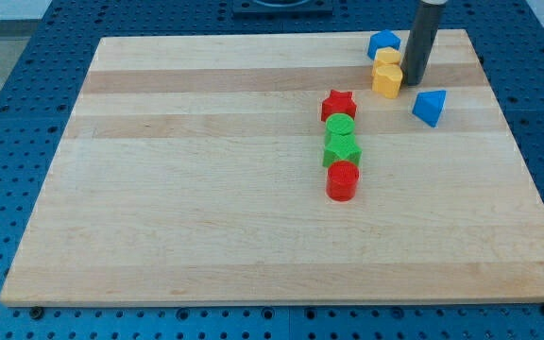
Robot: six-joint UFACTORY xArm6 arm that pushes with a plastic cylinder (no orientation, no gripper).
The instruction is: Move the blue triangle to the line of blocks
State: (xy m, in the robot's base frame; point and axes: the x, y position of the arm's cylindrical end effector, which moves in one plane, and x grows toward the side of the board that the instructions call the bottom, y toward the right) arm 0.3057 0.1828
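Note:
The blue triangle (430,107) lies near the view's upper right of the wooden board (206,189). My tip (414,81) stands just up and left of it, close beside two yellow blocks (386,76), with a small gap to the triangle. A line of blocks runs down the board's middle: red star (338,105), green round block (340,127), green star-like block (342,149), red cylinder (343,180). The triangle sits to the right of this line, apart from it.
A blue block (382,43) lies at the top edge above the yellow blocks. The board's right edge is close to the triangle. A blue pegboard surface (8,113) surrounds the board.

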